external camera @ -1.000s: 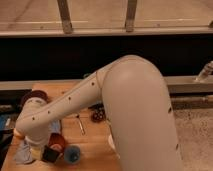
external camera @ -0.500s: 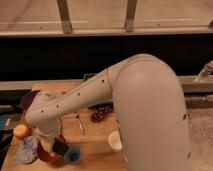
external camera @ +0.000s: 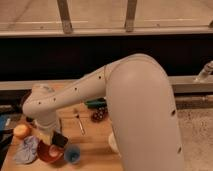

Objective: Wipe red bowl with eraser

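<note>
The red bowl (external camera: pixel 47 153) sits on the wooden table (external camera: pixel 92 142) near its front left corner. My gripper (external camera: pixel 56 141) hangs at the end of the white arm (external camera: pixel 75 95), right over the bowl's upper right rim. It is shut on a black eraser (external camera: pixel 60 140), which touches or sits just above the bowl's rim. The arm hides the gripper's upper part.
A blue cup (external camera: pixel 73 154) stands right of the bowl. A blue cloth (external camera: pixel 27 149) and an orange (external camera: pixel 21 131) lie to its left. A fork (external camera: pixel 79 121), a dark round object (external camera: pixel 96 116) and a green item (external camera: pixel 95 103) lie behind. A white cup (external camera: pixel 112 145) is partly hidden.
The arm has swung to the right, and the gripper with the eraser has shifted sideways over the red bowl's rim.
</note>
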Available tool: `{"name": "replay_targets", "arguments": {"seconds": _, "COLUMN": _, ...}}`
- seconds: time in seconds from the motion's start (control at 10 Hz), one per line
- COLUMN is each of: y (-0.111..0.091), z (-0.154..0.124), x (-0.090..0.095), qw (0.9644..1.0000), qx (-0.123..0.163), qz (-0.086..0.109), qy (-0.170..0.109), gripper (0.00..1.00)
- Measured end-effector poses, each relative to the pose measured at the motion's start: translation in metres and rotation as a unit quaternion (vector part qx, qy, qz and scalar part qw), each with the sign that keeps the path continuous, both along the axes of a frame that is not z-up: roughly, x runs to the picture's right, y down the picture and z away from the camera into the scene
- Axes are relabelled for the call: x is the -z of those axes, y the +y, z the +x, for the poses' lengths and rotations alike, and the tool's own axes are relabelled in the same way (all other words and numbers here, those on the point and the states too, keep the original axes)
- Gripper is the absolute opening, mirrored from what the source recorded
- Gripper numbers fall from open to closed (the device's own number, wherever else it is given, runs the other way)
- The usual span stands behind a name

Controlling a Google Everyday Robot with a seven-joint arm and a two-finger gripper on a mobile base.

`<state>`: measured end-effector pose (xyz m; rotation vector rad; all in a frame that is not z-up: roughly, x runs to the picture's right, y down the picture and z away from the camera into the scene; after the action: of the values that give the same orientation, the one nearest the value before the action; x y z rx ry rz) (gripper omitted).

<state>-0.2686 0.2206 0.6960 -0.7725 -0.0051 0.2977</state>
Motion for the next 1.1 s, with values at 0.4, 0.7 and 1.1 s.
{"name": "replay_targets", "arguments": {"seconds": 0.4, "y": 0.031, "z": -0.026, "x": 0.030, "qw": 0.9994, "qx": 0.027, "qz": -0.004, "qy": -0.023, "gripper": 0.00}}
{"name": "replay_targets", "arguments": {"seconds": 0.7, "y": 0.047, "z": 0.006, "x": 0.041, "qw": 0.9997, "qx": 0.011, "qz": -0.014, "qy": 0.014, "gripper": 0.00}}
{"name": "replay_targets", "arguments": {"seconds": 1.1, "y": 0.028, "z": 0.043, "x": 0.025, "qw": 0.9974, "qx": -0.024, "qz": -0.008, "qy": 0.068, "gripper": 0.00}}
